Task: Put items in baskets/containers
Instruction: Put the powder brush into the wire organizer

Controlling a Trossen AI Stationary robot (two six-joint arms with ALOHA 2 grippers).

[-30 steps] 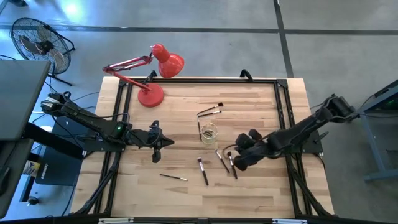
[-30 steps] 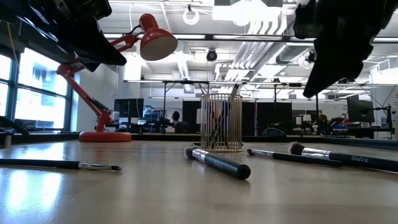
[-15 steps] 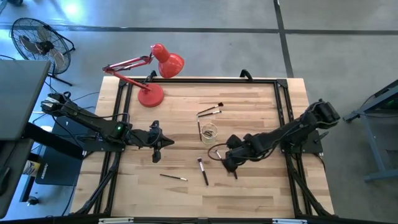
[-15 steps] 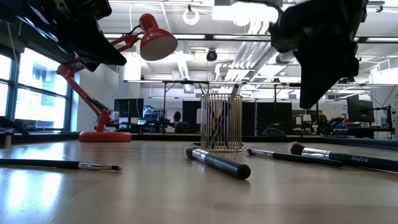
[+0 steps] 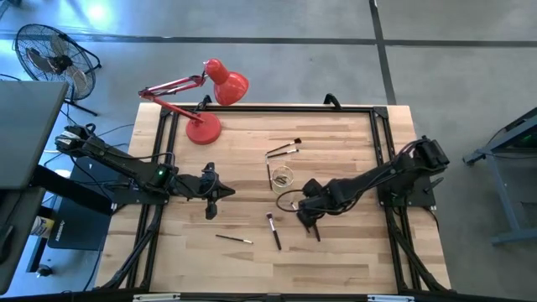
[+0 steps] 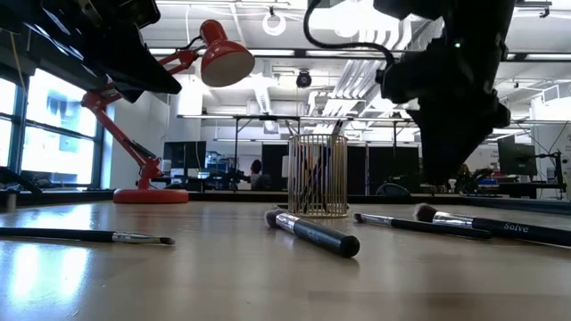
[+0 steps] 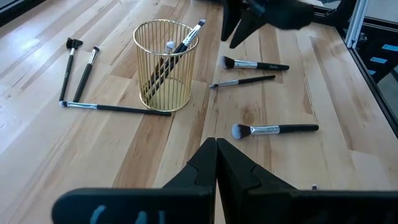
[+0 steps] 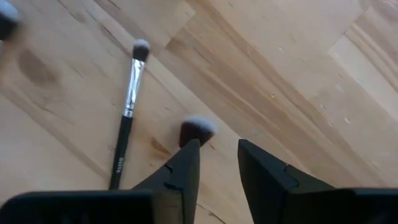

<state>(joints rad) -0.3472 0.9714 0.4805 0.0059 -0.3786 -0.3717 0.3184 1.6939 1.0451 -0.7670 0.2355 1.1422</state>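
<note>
A gold wire cup (image 5: 283, 177) stands upright mid-table and holds a few brushes (image 7: 177, 50). More brushes lie flat on the wood around it. My right gripper (image 8: 217, 155) is open and points steeply down, a little above the table, just right of the cup. A fluffy-headed brush (image 8: 198, 129) lies under its fingertips, and a thin one (image 8: 127, 118) lies beside that. In the low view the gripper (image 6: 442, 174) hangs clear above these two brushes (image 6: 491, 223). My left gripper (image 7: 216, 152) is shut and empty, and hovers over the table's left part (image 5: 211, 205).
A red desk lamp (image 5: 204, 126) stands at the far left corner. Two brushes (image 5: 284, 149) lie beyond the cup, one (image 5: 268, 174) lies against its left side, and two (image 5: 273, 231) (image 5: 234, 238) lie toward the near edge. A black frame (image 5: 382, 151) runs along the table's sides.
My right gripper has sunk and tipped to point more steeply down over the brushes. No brush has moved.
</note>
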